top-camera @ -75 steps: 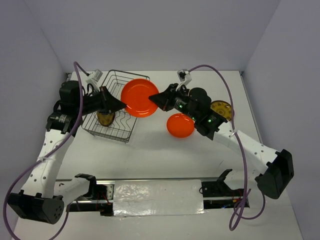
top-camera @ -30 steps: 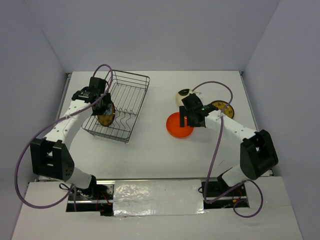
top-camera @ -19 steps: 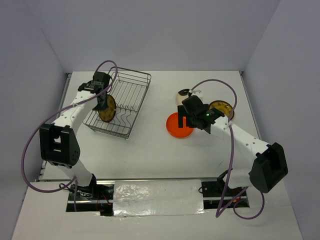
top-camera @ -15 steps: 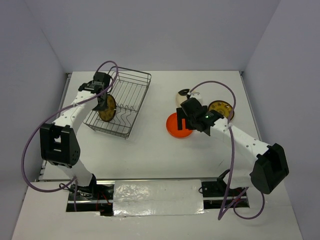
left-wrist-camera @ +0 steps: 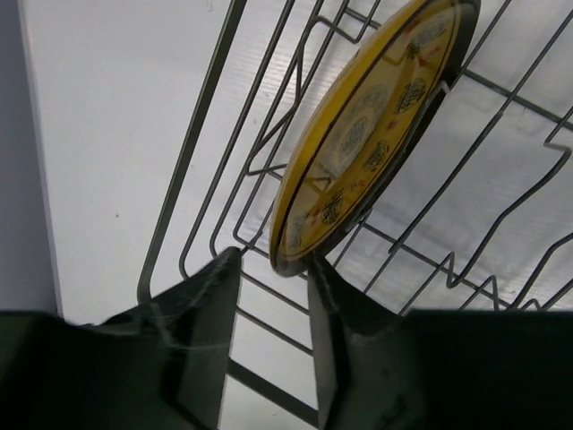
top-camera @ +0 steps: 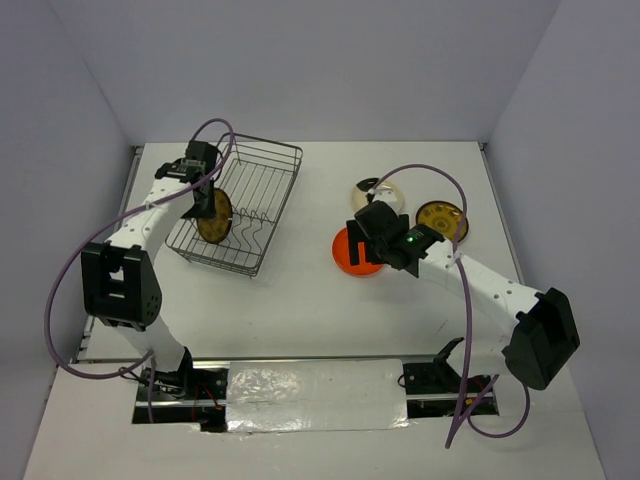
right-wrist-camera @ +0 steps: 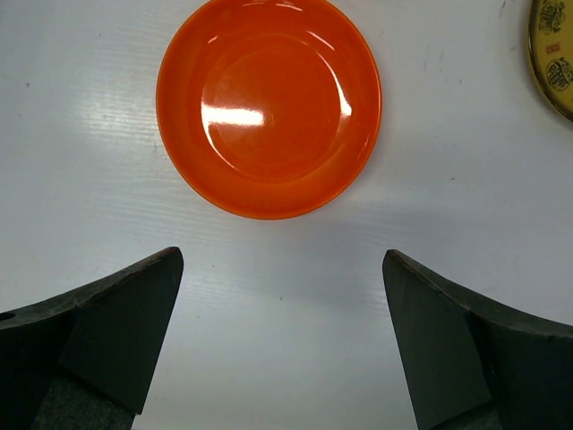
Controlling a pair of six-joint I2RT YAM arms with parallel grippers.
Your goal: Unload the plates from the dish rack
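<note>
Left claw (left-wrist-camera: 273, 260): parted only narrowly, with one finger on each side of the upper rim of the mustard plate (left-wrist-camera: 367, 134).
Left claw contact: one finger lies against the rim. A sliver of wire shows between the other finger and the plate, so the claw seems not yet clamped, though the wrist view is too steep to be sure.
Mustard plate: stands on edge inside the dish rack (left-wrist-camera: 190, 152), leaning, with its patterned face turned away from the rack's outer bar. It rests among the thin floor wires beside the wavy divider.
Dish rack: sits on the left part of the surface (top-camera: 300, 300), set at an angle to the surface's edges. This plate is the only one seen in it.
Right claw (right-wrist-camera: 282, 260): spread wide and released, with nothing between its fingers. It hangs over bare surface, touching nothing.
Orange plate (right-wrist-camera: 269, 107): lies flat, face up, on the surface just beyond the right claw's fingertips. In the top view the arm covers part of it.
Second mustard plate (right-wrist-camera: 555, 54): lies flat on the surface, to the right of the orange plate and apart from it.
Cream plate (top-camera: 375, 192): lies on the surface behind the right arm, towards the back wall, partly hidden by the arm.
</note>
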